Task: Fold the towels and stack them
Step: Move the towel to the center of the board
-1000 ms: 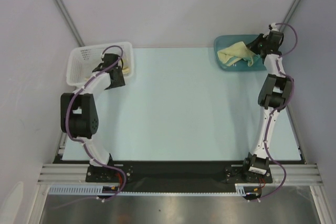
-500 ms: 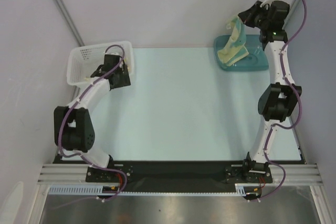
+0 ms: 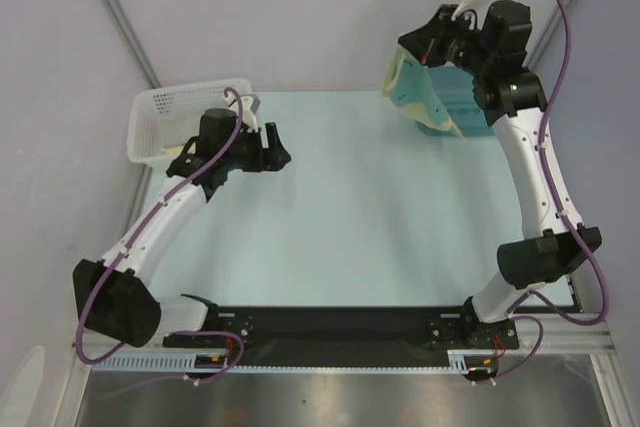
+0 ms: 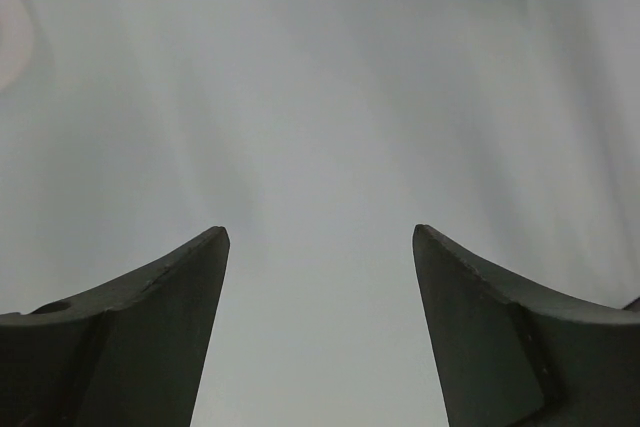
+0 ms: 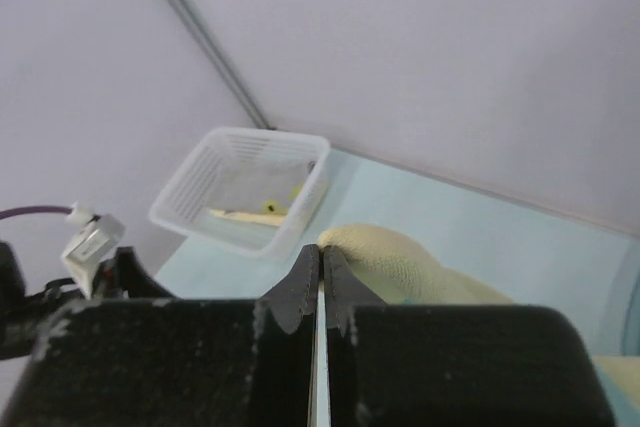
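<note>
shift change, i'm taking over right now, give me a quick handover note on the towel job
Left gripper: open and empty, over the table beside the white basket.
Right gripper: shut on a pale yellow towel, held in the air over the table beside the teal bin.
Done: one towel picked up. No folded stack on the table. A pale yellow item lies in the basket; unclear what.
Left: lay the towel on the table, fold it, stack it. Whether more towels are in the bin is hidden.

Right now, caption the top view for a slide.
Right gripper holds a towel over the table beside the bin; left gripper hangs open near the basket.
</note>
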`<state>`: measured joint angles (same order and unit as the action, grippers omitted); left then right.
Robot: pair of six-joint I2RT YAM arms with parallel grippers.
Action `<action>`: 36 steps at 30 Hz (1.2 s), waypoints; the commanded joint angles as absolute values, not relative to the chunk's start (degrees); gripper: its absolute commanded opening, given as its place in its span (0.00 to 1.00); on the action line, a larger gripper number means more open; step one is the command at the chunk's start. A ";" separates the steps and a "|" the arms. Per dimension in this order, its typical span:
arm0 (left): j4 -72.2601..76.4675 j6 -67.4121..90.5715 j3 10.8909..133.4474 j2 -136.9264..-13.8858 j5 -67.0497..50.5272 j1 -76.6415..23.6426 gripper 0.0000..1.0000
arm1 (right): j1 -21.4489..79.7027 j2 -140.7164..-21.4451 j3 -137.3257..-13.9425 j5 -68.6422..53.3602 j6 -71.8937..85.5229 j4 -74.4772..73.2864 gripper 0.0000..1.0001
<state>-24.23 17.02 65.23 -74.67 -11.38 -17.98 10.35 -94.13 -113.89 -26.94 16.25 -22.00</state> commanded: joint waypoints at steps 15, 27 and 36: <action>-23.47 18.37 50.28 -64.86 -17.41 -18.02 0.84 | 40.50 -77.59 -50.29 -25.77 24.70 -4.83 0.02; -16.01 22.31 51.85 -74.34 -18.36 -18.11 0.83 | 35.82 -73.13 -57.29 -11.61 22.41 -20.83 0.48; -11.33 22.59 69.07 -95.00 -24.16 -22.41 0.81 | 12.49 -86.01 -59.49 -9.74 29.89 -11.44 0.50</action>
